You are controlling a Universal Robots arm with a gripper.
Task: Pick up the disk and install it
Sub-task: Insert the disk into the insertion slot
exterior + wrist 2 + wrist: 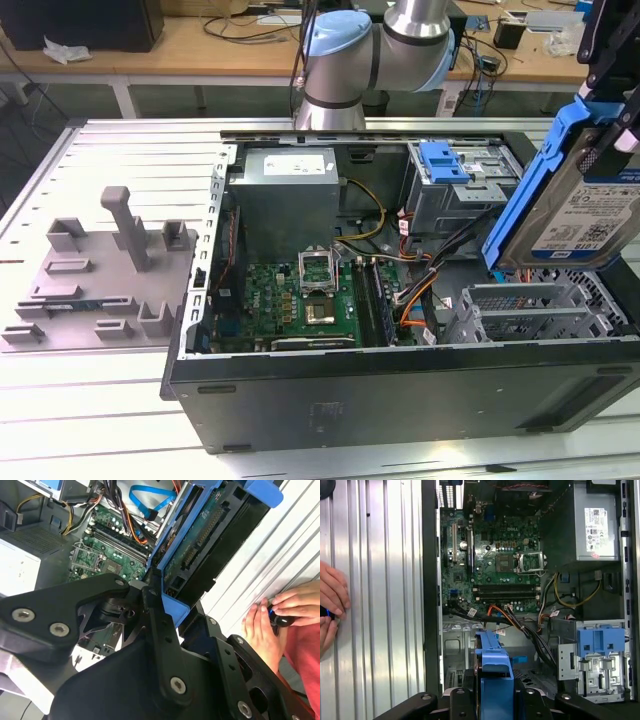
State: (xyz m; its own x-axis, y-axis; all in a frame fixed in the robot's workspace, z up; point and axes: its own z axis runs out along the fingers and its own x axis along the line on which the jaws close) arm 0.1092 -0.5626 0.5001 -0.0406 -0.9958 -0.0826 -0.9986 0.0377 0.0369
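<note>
The disk is held by its blue carrier, w/ the gripper clamped on it. It's kept tilted on edge above the open PC case, at the exterior view's right, prob. to line up w/ the drive cage below.

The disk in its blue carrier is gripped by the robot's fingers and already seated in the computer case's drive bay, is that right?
Not seated. In the exterior view the disk, in its blue carrier, is gripped by the fingers but hangs tilted in the air above the open computer case, at that view's right.
</note>
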